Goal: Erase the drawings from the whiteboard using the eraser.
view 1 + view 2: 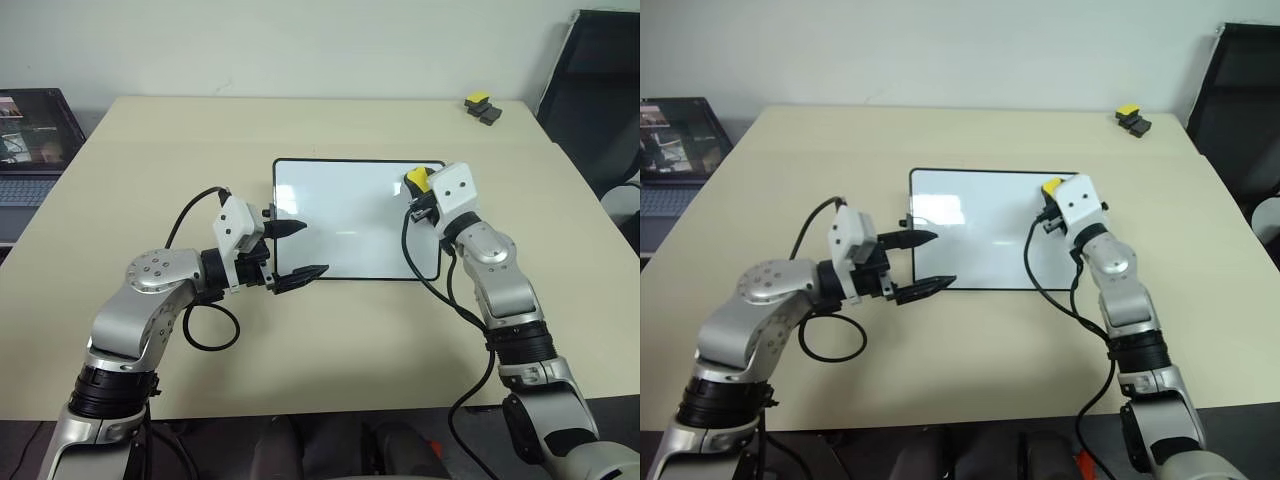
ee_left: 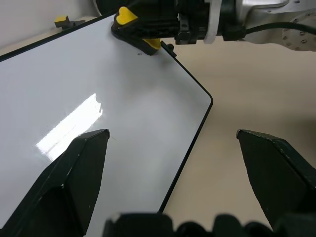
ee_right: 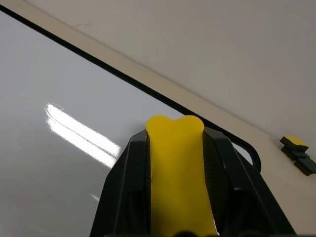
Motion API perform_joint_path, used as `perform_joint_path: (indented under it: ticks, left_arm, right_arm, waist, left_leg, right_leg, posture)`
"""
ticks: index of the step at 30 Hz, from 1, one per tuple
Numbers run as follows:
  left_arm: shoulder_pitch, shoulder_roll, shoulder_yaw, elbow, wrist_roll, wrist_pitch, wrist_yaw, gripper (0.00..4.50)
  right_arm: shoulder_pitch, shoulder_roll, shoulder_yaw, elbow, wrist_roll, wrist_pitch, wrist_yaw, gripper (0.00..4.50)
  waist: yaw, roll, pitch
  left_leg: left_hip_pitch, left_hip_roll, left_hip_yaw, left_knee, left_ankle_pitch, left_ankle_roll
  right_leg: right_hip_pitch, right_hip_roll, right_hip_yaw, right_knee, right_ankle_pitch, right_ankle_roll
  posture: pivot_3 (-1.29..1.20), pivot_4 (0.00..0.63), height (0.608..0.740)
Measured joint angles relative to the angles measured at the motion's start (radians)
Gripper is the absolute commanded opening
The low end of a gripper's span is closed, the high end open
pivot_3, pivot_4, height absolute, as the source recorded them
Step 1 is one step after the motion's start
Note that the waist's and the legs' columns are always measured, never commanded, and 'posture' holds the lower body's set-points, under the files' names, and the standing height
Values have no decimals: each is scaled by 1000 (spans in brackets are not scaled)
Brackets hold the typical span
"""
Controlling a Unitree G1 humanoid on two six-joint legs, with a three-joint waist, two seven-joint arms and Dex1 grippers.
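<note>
The whiteboard [image 1: 340, 215] lies flat mid-table, black-framed, and the surface I can see is plain white. No drawings are in view. My right gripper [image 1: 413, 190] is shut on the yellow eraser [image 1: 417, 179] over the board's far right corner. In the right wrist view the eraser [image 3: 177, 163] sticks out between the black fingers [image 3: 126, 192] towards the board. Whether it touches the surface I cannot tell. My left gripper [image 1: 314, 248] is open and holds nothing. It hovers at the board's near left corner, with one finger [image 2: 74, 177] over the board and the other over the table.
A laptop [image 1: 30, 140] sits at the table's left edge. Small black blocks, one yellow-topped [image 1: 482, 105], lie at the far right corner. A black chair [image 1: 600, 90] stands beyond the right edge. Black cables [image 1: 205, 320] loop from both wrists.
</note>
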State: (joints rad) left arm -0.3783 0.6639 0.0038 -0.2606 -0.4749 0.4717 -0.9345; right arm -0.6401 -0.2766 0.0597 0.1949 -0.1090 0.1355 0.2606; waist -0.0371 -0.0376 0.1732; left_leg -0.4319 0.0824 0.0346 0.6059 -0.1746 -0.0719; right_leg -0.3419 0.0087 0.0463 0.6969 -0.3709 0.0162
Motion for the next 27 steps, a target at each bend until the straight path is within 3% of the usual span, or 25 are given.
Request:
perform_joint_path:
  ticks: [17,27]
  left_arm:
    - [0,0,0,1,4,-3,-1,4500]
    - [2,4,3,37,13,-22,-15,4500]
  right_arm:
    - [97,167,164,30,-28,-64,27,1090]
    - [94,77,104,-178,-14,29,76,1090]
  waist:
    - [-23,-2,-1]
    - [-6,0,0]
  left_leg:
    - [13,1,-1,0,0,0]
    - [-1,0,-1,0,0,0]
  right_leg:
    - [10,0,1,2,0,2]
    - [-1,0,-1,0,1,1]
  posture:
    - [0,150,740]
    - [0,150,740]
